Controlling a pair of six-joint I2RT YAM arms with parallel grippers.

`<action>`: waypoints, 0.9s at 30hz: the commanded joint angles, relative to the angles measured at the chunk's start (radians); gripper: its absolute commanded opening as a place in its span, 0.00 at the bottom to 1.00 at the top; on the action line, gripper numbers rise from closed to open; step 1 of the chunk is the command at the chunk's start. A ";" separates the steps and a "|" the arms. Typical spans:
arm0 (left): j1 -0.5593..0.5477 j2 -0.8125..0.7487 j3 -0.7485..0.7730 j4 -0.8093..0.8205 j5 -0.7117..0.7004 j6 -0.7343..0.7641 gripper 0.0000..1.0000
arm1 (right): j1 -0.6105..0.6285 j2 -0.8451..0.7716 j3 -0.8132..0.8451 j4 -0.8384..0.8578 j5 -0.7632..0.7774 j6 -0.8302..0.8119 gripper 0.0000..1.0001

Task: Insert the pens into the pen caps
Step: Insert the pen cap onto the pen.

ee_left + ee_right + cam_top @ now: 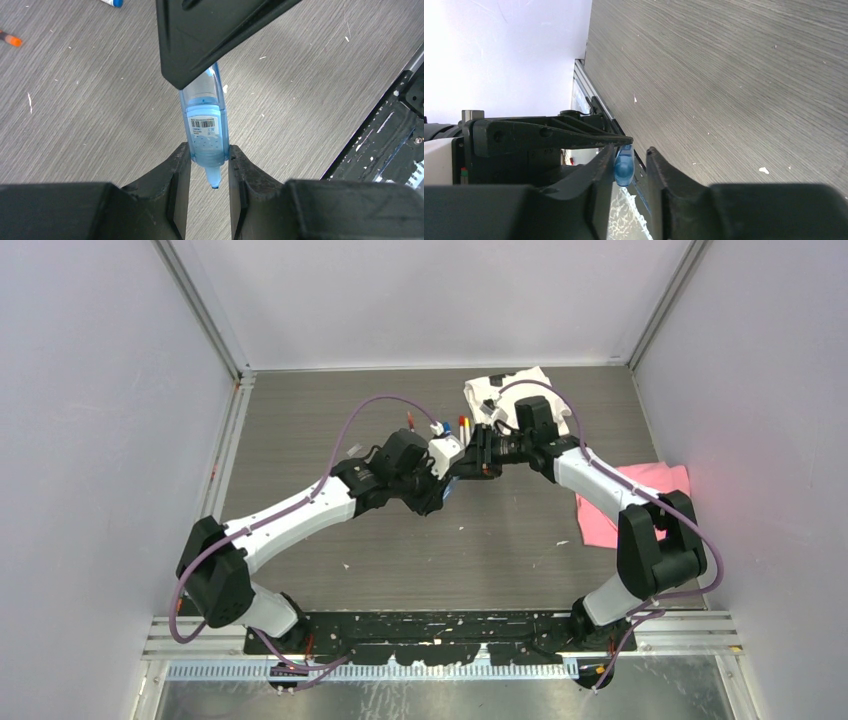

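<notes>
A light blue pen [205, 130] with a barcode label is held above the table, my left gripper [209, 150] shut on its barrel. Its bare tip [214, 179] points back between the fingers. The pen's far end runs under a black finger [210, 35] of my right gripper. In the right wrist view a rounded blue end [624, 167] sits between the fingers of my right gripper [631, 156]. It rests against one finger, with a gap to the other. I cannot tell whether that end is a pen cap. Both grippers meet over the table's middle [465, 465].
More pens and small caps lie behind the grippers [437, 427], [463, 426], and an orange-tipped one [11, 38] lies at the left. A crumpled white cloth [505, 390] is at the back. A pink cloth [640, 490] lies to the right.
</notes>
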 commanded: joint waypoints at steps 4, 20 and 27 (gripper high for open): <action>-0.009 -0.001 0.049 -0.008 -0.021 0.027 0.01 | 0.005 0.003 0.028 0.030 -0.002 0.041 0.24; -0.010 0.007 0.055 -0.007 -0.027 0.031 0.01 | 0.012 0.021 0.035 0.025 -0.021 0.045 0.29; -0.011 0.016 0.063 -0.007 -0.036 0.029 0.01 | 0.013 0.026 0.034 0.056 -0.050 0.077 0.05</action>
